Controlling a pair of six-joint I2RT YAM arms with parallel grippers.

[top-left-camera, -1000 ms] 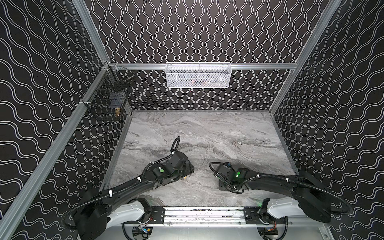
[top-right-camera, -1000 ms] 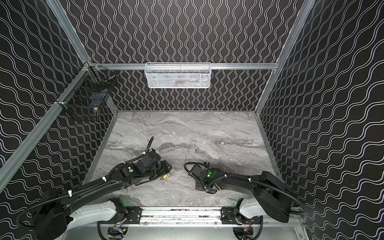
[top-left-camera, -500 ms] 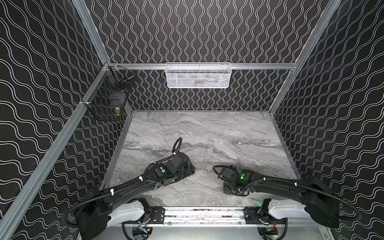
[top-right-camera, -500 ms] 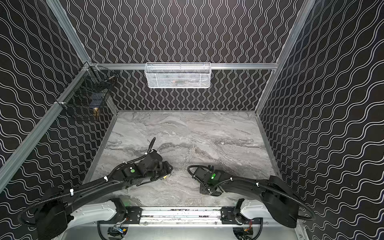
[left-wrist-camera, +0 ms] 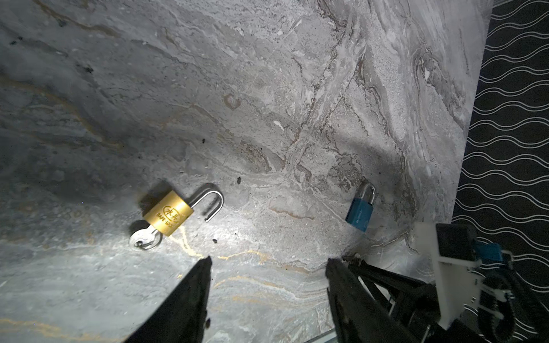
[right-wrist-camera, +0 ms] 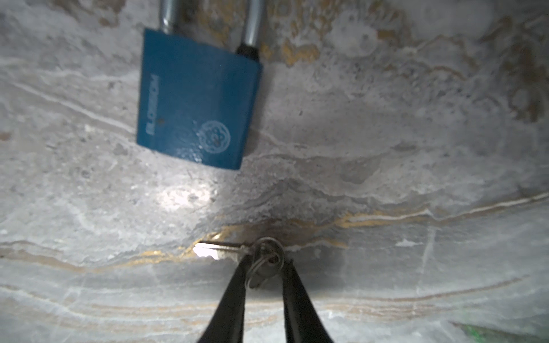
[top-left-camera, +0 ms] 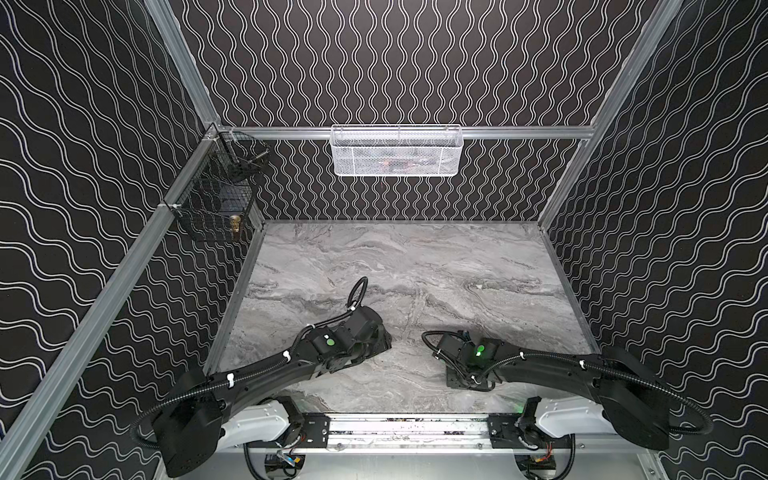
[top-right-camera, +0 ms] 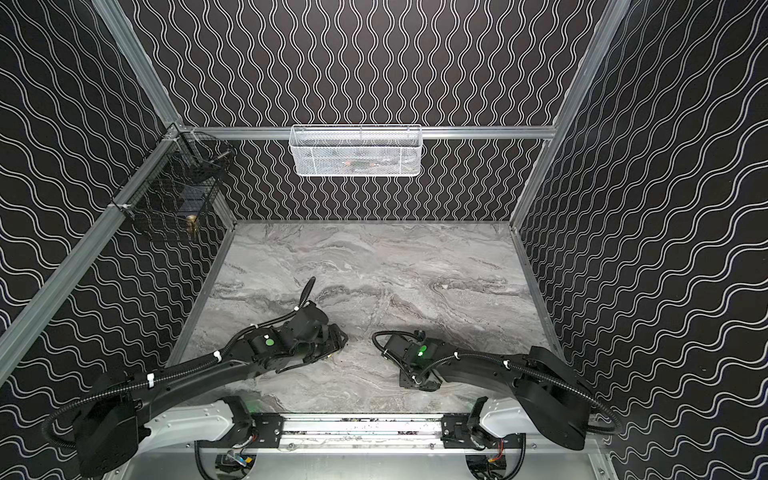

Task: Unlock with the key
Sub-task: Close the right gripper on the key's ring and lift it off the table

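Obs: right pincer has narrowed onto the key, now closing around its head at the table's 5 o'clock; blue padlock lies just beside, shackle closed; left pincer released, empty. Judgement: key almost secured, insertion next.

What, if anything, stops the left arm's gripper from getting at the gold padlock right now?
Probably nothing, so yes. The left gripper hangs open just short of the gold padlock, with only bare table between them; the blue padlock lies well apart.
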